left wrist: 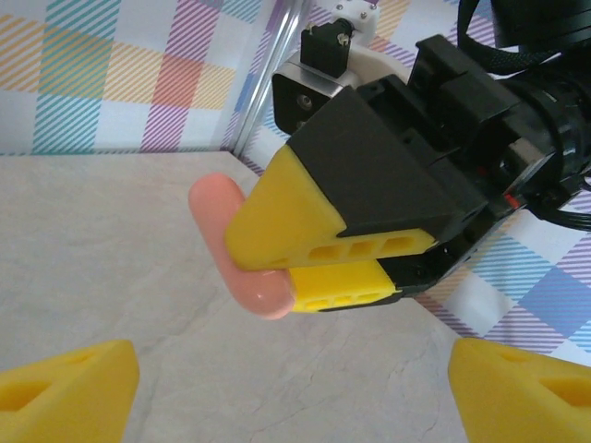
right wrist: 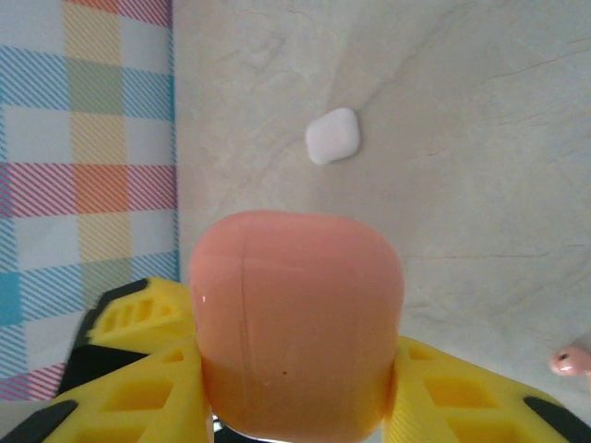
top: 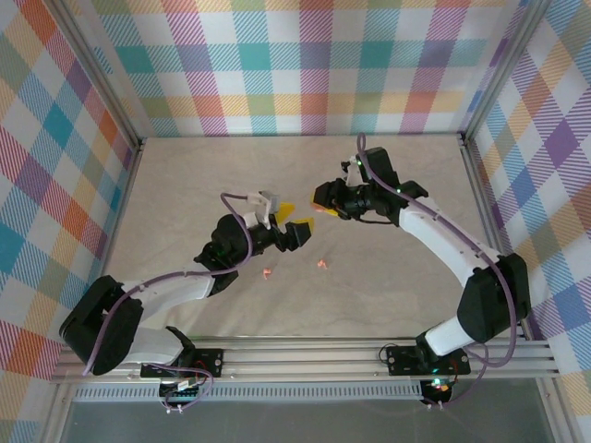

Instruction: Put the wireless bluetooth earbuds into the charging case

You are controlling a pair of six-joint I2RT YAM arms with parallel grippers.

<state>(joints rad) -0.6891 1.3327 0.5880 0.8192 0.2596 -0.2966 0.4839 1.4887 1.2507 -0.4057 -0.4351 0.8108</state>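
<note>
One tiny salmon-pink stemmed plastic earbud (top: 267, 271) and its twin earbud (top: 321, 264) lie loose on the beige marbled surface (top: 388, 295), lower centre of the top view. Salmon-pink pebble-shaped plastic case (right wrist: 295, 323): clamped in the right hand (left wrist: 286, 263). Left hand (top: 294, 215): spread wide, empty, just beside it. White rounded plastic case (right wrist: 332, 136): on the surface, upper centre of the right wrist view.
</note>
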